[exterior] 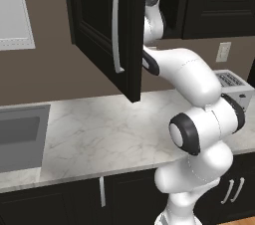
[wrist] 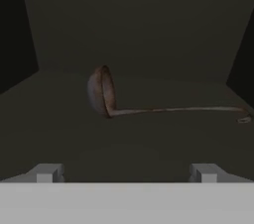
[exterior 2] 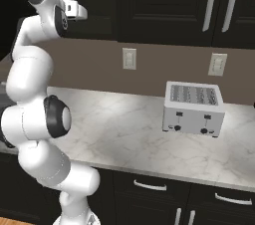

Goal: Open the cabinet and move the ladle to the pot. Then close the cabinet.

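The gripper [wrist: 126,172] is held inside the dark box of the cabinet [exterior: 102,30], and its two small grey finger tips [wrist: 47,172] stand far apart from each other with nothing between them, so the jaws are spread wide. In front of them, on the flat dim shelf, lies the ladle [wrist: 149,104]. It rests on its side: the round brownish bowl is turned up on its edge at the left of the hand view, with a dull, a little rusty look, and the thin straight handle runs from it to the right and ends in a small hook near the side wall. The ladle is apart from the finger tips and not touched by them. The inside walls of the cabinet are plain and matt. From the room I see the white, smooth and glossy arm with dark joint rings reaching upward into the opening. The black door with its raised panel is swung out toward me, and its long vertical silver bar handle [exterior: 116,25] shines. Below is a countertop [exterior: 109,134] of pale marble with fine grey veins, and a grey steel sink [exterior: 22,137] is set into it at the left. To the right a boxy silver toaster [exterior 2: 194,107] with slots on top stands on the counter. On the brown wall behind it there are two pale outlet plates [exterior 2: 129,58].
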Robot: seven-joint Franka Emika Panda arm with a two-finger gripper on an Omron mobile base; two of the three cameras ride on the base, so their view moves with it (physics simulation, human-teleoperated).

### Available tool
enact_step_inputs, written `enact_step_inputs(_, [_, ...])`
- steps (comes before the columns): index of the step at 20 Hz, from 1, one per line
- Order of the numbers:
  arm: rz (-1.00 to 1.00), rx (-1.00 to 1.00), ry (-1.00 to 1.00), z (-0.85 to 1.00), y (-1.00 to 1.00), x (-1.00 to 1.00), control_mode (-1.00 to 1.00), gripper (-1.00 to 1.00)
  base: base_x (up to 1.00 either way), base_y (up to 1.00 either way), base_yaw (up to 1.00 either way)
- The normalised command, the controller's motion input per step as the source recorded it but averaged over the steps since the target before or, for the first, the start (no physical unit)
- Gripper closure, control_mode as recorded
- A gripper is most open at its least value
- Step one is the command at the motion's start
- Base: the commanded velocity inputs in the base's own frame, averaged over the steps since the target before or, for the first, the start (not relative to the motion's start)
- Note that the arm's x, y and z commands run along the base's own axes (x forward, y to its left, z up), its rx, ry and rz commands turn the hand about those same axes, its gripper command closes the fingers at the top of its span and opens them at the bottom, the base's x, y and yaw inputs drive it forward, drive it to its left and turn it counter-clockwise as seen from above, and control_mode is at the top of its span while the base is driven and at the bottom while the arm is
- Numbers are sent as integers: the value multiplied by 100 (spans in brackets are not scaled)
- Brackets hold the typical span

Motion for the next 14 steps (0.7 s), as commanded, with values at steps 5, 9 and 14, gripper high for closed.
enact_step_inputs(5, [0, 0, 6, 0, 19, 26, -100, -100, 0, 0, 0])
enact_step_inputs(9, [0, 0, 4, 0, 10, 28, -100, -100, 0, 0, 0])
enact_step_inputs(14, [0, 0, 0, 0, 0, 32, -100, -100, 0, 0, 0])
